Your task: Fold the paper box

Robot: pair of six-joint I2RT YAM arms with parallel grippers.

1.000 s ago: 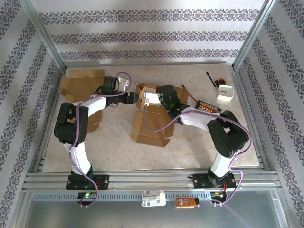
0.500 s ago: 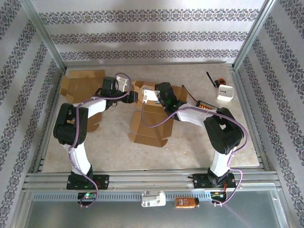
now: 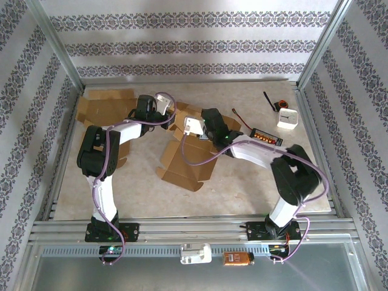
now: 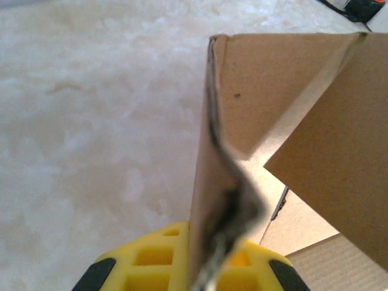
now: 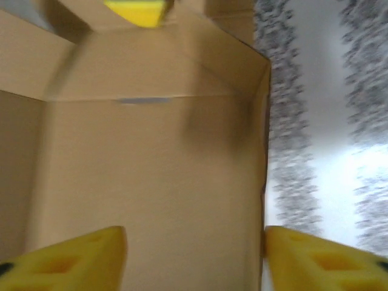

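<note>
The paper box (image 3: pixel 183 162) lies half-formed near the middle of the worktop (image 3: pixel 242 182). Its brown flaps are spread flat toward the near side, while its far end stands up as walls. Both arms meet over that far end and cover much of it from above.

The left claw (image 4: pixel 212 270) is pinching 1 upright wall of the box. In the left wrist view the cardboard edge runs down between the 2 yellow fingers (image 4: pixel 142 264) (so close to the lens that it blurs). The right claw (image 5: pixel 195 251) is spread wide, with an inner panel of the box between its 2 yellow fingertips (image 5: pixel 73 254). The right-hand fingertip sits just beyond the panel's edge.

A flat cardboard blank (image 3: pixel 103 110) lies at the far left of the worktop, partly under the left arm. To the right, well apart from the box, a white block (image 3: pixel 288 118) sits just beside a black cable (image 3: pixel 270 100). A small circuit board (image 3: pixel 267 135) lies near the right arm. On the near rail an orange device (image 3: pixel 236 259) rests beside a white clip (image 3: pixel 195 253).
</note>
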